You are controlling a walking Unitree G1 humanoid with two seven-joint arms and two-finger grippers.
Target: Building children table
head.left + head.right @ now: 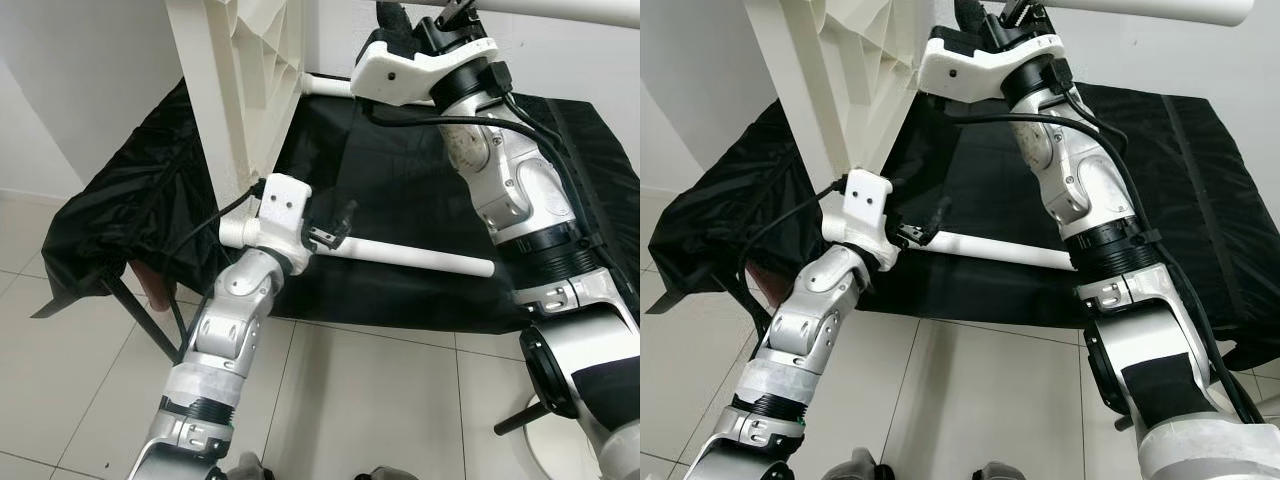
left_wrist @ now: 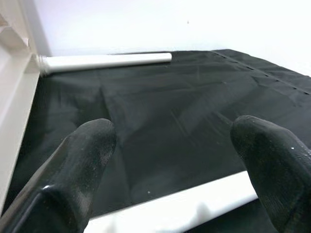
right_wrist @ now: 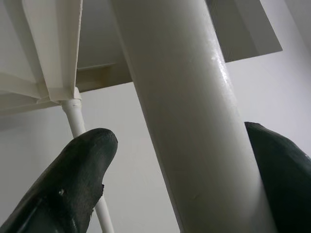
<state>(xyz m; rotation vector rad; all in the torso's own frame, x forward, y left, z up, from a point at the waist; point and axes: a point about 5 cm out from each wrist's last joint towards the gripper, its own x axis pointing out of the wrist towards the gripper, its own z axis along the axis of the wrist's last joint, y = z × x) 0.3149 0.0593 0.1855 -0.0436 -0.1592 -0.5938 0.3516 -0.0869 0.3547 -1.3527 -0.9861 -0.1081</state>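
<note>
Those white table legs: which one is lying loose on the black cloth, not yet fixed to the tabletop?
None: the leg by the left tool is already joined to the tabletop's near lower corner. The others already join the tabletop.

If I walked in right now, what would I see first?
The big white tabletop standing on its edge on the black cloth, with one white leg already stuck in its far corner. The right claw is up high around another white leg, and the left claw hovers open over a third leg joined to the tabletop's near lower corner.
</note>
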